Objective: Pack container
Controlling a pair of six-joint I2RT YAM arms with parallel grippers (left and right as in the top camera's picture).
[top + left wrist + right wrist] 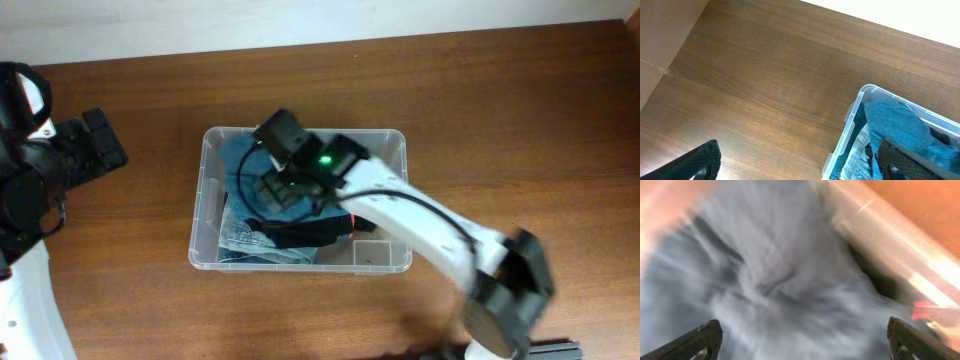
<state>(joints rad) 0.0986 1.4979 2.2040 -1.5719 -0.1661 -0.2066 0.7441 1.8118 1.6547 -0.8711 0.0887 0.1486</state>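
The clear plastic container (203, 205) stands mid-table and holds a blue cloth (240, 160), a pale denim-like fabric (240, 240) and a dark item (305, 235). My right gripper (283, 187) is above the container over the clothes. The right wrist view is blurred. It shows the jaws (805, 340) wide open with grey-blue cloth (775, 280) between them and the container wall (880, 235) at the right. My left gripper (100, 150) is at the far left, away from the container. Its jaws (800, 167) are open and empty above the wood, with the container's corner (860, 100) to the right.
The brown wooden table (500, 110) surrounds the container. A small red-orange spot (355, 218) shows inside the container by the right arm. The table's far edge meets a white wall (300, 20). A clear rectangle (372, 253) shows on the container's bottom at the near right corner.
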